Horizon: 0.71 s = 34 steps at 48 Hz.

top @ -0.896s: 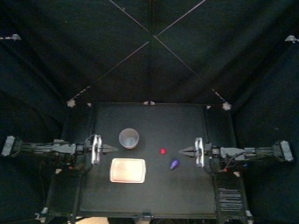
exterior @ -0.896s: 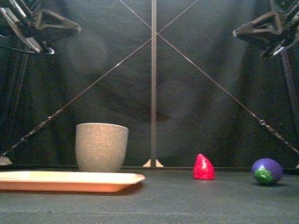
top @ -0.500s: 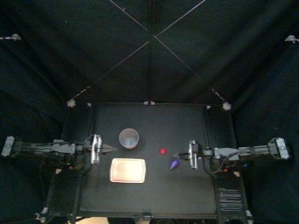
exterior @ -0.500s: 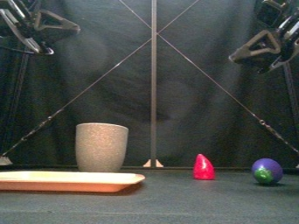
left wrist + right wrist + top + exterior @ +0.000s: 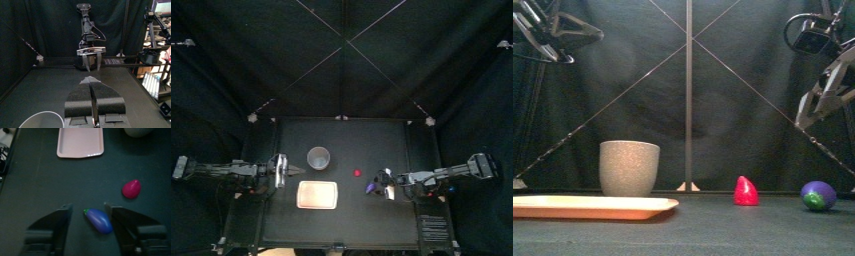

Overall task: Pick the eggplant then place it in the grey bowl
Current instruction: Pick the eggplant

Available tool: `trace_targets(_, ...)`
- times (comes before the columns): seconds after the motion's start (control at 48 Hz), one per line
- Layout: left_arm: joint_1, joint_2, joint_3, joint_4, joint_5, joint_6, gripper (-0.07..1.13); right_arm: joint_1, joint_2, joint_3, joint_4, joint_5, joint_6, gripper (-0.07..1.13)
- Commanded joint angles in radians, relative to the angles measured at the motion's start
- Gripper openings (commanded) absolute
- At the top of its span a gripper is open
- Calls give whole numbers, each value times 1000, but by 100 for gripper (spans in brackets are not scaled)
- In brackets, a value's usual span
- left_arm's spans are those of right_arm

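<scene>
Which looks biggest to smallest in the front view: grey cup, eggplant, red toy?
Largest: grey cup.
Then eggplant and red toy, about alike; the eggplant sits nearer the camera, so I won't rank them.

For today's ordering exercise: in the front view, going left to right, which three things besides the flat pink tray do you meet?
First the tall grey speckled cup → small red cone-shaped toy → round purple toy eggplant.

Flat pink tray (image 5: 317, 195), pointed red toy (image 5: 357, 173) standing upright to its right
</scene>
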<state>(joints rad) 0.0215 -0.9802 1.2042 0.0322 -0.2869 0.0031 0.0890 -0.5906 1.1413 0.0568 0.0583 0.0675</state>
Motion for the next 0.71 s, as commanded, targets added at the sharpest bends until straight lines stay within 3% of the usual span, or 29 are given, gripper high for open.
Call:
trace_targets(0.021,-3,5,-12,2,-3,2,-4,-5,34,-8,2,-3,-2,106)
trace_targets(0.708,3,3,-8,2,14,2,-4,-52,350,-67,-54,-6,-3,104)
